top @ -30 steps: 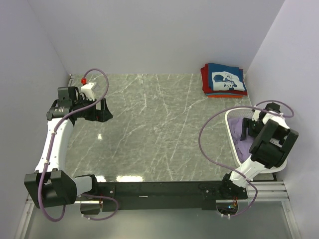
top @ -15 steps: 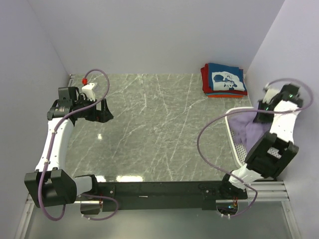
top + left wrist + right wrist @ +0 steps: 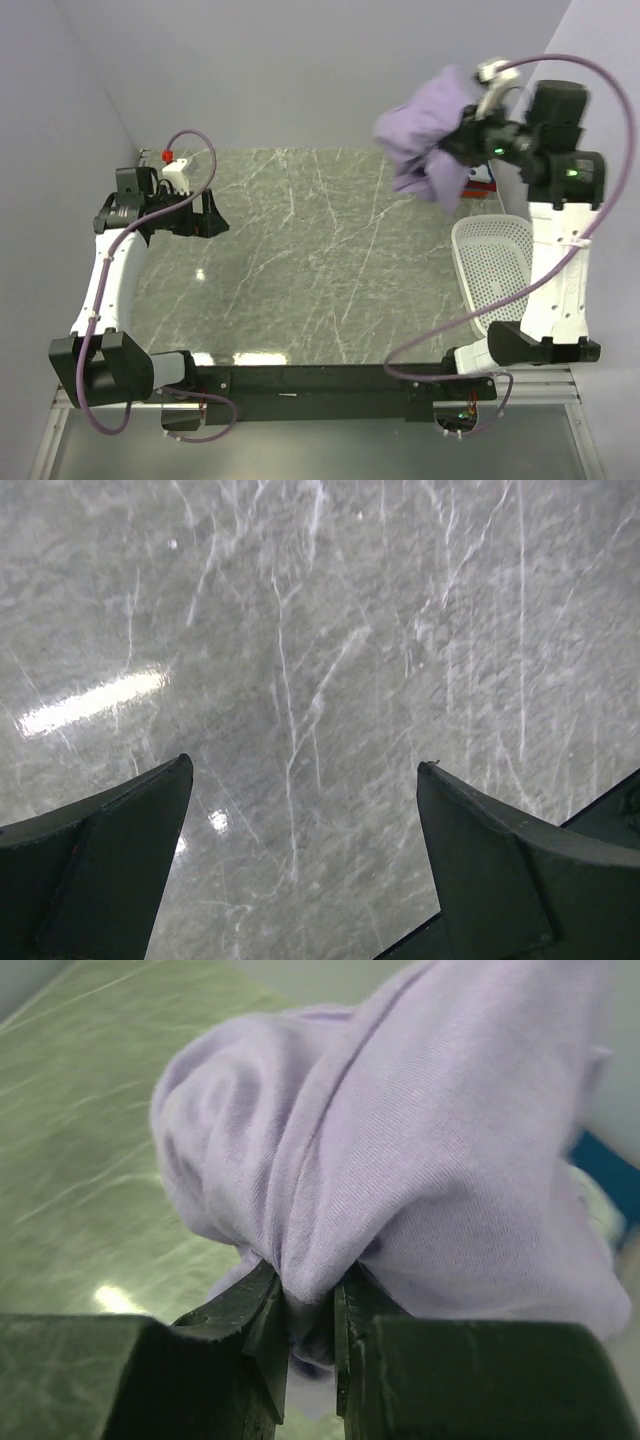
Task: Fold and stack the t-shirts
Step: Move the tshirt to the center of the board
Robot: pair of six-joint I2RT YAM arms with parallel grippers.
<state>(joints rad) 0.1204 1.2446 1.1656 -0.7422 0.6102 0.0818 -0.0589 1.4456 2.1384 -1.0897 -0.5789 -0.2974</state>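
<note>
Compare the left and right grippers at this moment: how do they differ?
The left gripper is open and empty; the right gripper is shut on the lavender t-shirt. The left gripper sits low over the marble table; the right gripper is high up, the shirt hanging bunched in the air. Both have dark fingers.

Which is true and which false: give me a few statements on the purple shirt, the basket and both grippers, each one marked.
The right gripper is shut on the lavender t-shirt. True.
The lavender t-shirt lies spread out flat. False: it hangs bunched in the air.
The left gripper holds a shirt. False: it is open and empty above the table.
The white basket shows no shirt inside. True.
</note>
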